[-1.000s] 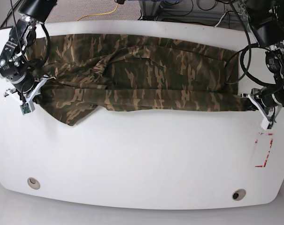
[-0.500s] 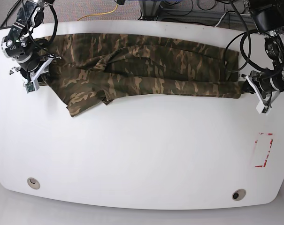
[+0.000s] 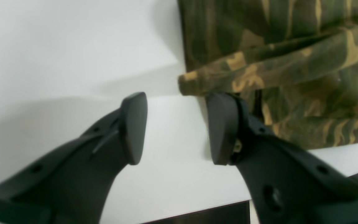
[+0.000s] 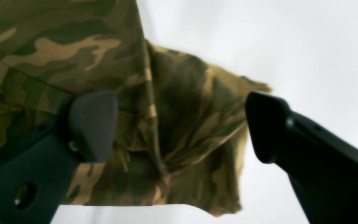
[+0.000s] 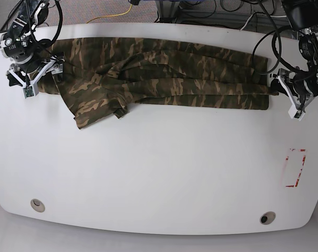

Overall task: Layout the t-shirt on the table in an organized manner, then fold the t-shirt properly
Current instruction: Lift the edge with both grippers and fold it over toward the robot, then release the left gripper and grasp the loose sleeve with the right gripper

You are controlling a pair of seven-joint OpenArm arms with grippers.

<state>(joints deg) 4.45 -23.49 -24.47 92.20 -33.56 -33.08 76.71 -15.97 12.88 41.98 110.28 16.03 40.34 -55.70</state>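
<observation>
L wrist: left claw [image 3: 176,127] is gaping, nothing btwn pads, t-shirt [image 3: 291,68] edge lying just beyond on worktop [image 3: 73,46].
R wrist: right claw [image 4: 182,124] is standing wide over cloth corner, not gripping.
Base: t-shirt's long axis is running side-to-side along worktop's far edge, one flap pointing away from red mark [image 5: 294,167] side.

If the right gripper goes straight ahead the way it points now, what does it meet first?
Most likely the t-shirt. In the right wrist view the right gripper is open, and bunched cloth fills the gap just ahead of its fingers. Depth is unclear; the table probably lies right beneath.
</observation>
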